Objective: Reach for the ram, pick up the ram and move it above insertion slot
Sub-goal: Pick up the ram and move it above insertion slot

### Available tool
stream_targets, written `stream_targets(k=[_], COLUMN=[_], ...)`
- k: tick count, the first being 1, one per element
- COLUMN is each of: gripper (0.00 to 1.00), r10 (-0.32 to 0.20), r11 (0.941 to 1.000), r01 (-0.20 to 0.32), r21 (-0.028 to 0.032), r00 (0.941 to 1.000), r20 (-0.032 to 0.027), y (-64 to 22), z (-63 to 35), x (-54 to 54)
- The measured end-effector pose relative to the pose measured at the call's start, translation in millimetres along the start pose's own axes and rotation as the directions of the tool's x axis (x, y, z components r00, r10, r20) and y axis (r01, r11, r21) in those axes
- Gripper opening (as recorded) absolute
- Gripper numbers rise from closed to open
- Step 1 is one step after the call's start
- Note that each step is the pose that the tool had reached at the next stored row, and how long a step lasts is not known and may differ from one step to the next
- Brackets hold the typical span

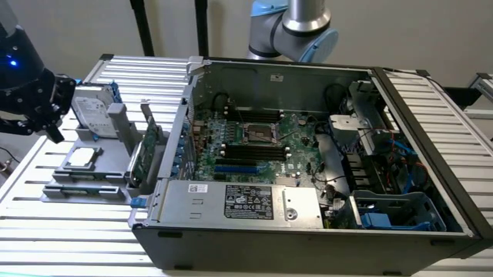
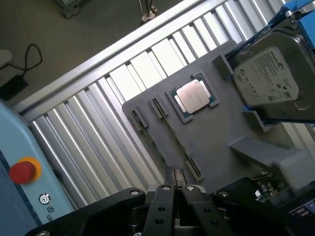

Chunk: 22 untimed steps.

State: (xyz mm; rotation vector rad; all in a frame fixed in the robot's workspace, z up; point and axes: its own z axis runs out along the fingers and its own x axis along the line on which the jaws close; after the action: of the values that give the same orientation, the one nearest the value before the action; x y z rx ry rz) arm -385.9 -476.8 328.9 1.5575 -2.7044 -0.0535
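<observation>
Hanging at the exterior view's far left, the black robot gripper [image 1: 54,134] sits over the outer edge of the grey moulded plastic parts holder [image 1: 115,122]. The wrist view shows its fingers [image 2: 165,196] drawn together with only a thin seam between them, clamping nothing. Noted on the holder:

- a silver boxy hard drive [image 1: 94,109], propped at the rear;
- a square metal-lidded processor chip [image 1: 83,157], lying flat;
- the ram [image 2: 175,141], seen edge-on as a thin strip in a slot between two end clips, just beside the chip and near the fingertips.

A green expansion card [image 1: 146,151] stands upright alongside. Rightmost, the open dark metal computer case [image 1: 431,115] exposes its green motherboard [image 1: 297,135].
</observation>
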Motion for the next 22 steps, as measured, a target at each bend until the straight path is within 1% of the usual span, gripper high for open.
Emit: stream_targets(k=[2, 4, 7, 9, 11, 13, 16, 18, 20, 22], gripper=[0.11, 0.11, 0.11, 0.11, 0.11, 0.11, 0.11, 0.11, 0.11, 0.11], r10=[-0.036, -0.072, -0.127, -0.163, -0.199, -0.234, -0.287, -0.314, -0.334, -0.359], r11=[0.9994, 0.9974, 0.9919, 0.9866, 0.9800, 0.9722, 0.9579, 0.9496, 0.9424, 0.9334], r01=[0.036, 0.072, 0.127, 0.163, 0.199, 0.234, 0.287, 0.314, 0.334, 0.359], r21=[0.0000, -0.0001, -0.0002, -0.0004, -0.0005, -0.0004, -0.0002, -0.0001, 0.0015, 0.0048], r00=[0.9994, 0.9974, 0.9919, 0.9866, 0.9800, 0.9722, 0.9578, 0.9495, 0.9424, 0.9334], r20=[-0.0015, -0.0030, -0.0050, -0.0065, -0.0079, -0.0092, -0.0111, -0.0120, -0.0126, -0.0129], y=[0.0, -0.1, 0.0, -0.1, -0.1, -0.1, -0.1, -0.2, -0.2, -0.3], z=[0.3, 0.6, 1.1, 1.4, 1.7, 2.1, 2.7, 3.2, 3.6, 4.5], x=[0.0, 0.0, 0.0, 0.0, 0.0, 0.0, 0.0, 0.0, 0.0, 0.0])
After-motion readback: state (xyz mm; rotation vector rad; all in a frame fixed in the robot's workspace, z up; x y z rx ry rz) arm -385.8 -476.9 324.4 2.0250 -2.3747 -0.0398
